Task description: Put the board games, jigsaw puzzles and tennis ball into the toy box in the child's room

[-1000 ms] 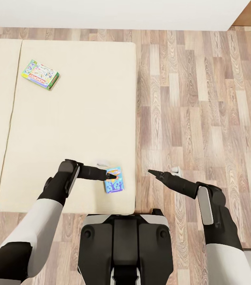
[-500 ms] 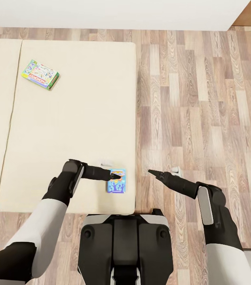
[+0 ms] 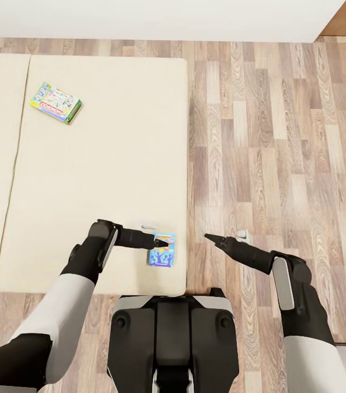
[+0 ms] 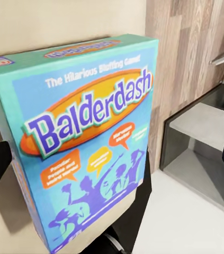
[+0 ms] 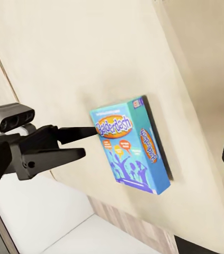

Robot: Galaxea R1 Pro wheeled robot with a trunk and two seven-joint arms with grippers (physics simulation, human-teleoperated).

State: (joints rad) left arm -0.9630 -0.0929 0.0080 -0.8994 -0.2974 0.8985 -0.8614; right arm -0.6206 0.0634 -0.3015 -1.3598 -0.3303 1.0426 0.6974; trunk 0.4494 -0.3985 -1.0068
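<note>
While the blue board game lies flat near the bed's front corner, the left gripper reaches in to take it.

Seen from the right wrist camera, the left gripper's two dark fingers are spread, one at the box's top face near its edge, the other lower beside it; they look set to straddle that edge, not yet pinching. The box sits close to the mattress edge, probably so it can be gripped by its side. A second, green-edged game rests well apart, towards the far side of the bed. The right gripper hovers over the wooden floor, holding nothing; I cannot tell how far its fingers are parted.
</note>
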